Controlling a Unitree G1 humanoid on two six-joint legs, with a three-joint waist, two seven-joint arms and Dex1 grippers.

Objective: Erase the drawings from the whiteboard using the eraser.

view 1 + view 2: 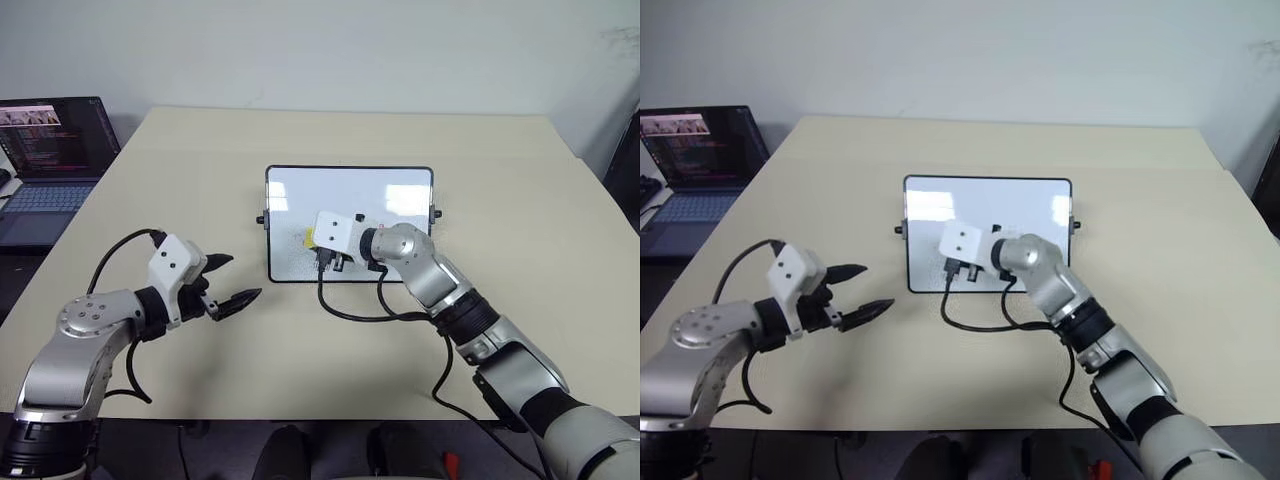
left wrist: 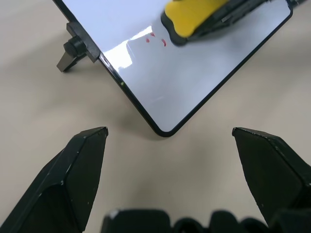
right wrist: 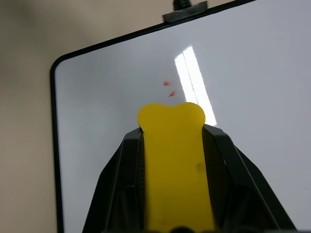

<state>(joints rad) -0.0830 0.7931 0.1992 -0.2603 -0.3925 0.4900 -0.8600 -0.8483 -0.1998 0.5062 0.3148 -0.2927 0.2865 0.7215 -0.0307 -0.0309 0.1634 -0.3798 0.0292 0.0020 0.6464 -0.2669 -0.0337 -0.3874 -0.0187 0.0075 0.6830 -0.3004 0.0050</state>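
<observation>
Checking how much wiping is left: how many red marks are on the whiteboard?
3 clear ones: red marks close together on the whiteboard, just ahead of the yellow eraser in the right claw. More may be hidden beneath it.

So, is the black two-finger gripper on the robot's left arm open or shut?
Open. The left gripper hovers over the beige table, and its two black fingers stand wide apart with nothing between them.

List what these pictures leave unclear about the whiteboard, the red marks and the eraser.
- Whether the eraser touches the whiteboard: no view shows the contact.
- Red marks: too small to read; the right gripper covers that area in the head views.
- Laptop: cut off by the left edge.
</observation>
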